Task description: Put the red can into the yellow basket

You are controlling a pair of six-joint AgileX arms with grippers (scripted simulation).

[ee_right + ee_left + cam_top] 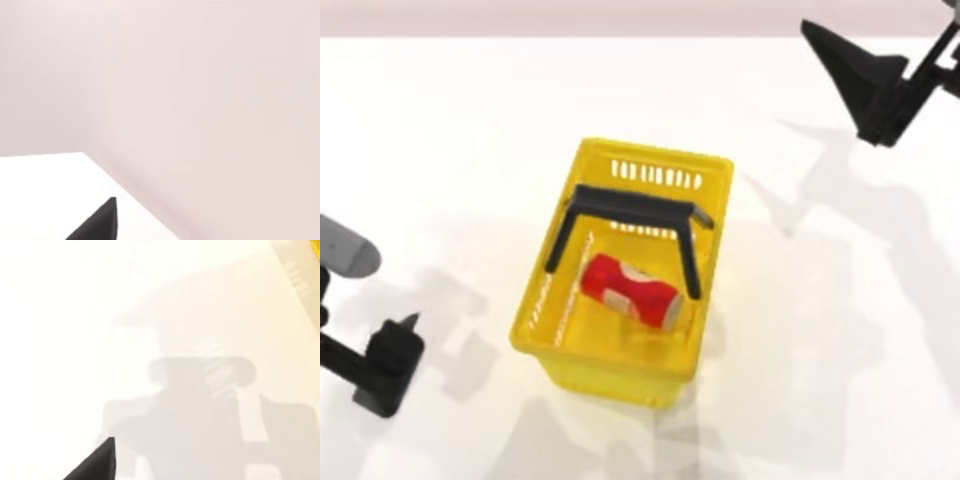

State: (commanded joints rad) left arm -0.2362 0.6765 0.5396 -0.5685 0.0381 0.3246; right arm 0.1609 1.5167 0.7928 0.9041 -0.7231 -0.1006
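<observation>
The red can [630, 290] lies on its side on the floor of the yellow basket [612, 377], under the raised black handle [632, 206], with its cream label facing up. Neither gripper touches it. My left gripper [408, 326] sits low over the table at the near left, well away from the basket, open and empty. One dark finger [100, 464] shows in the left wrist view with only bare table beside it. My right gripper [817, 36] is raised at the far right corner, open and empty. Its finger [102, 222] shows against the table edge and wall.
The white table [820, 330] stretches all round the basket. A corner of the basket [312, 246] just shows in the left wrist view. The right wrist view shows the table's far edge [125, 192] and a pale wall behind it.
</observation>
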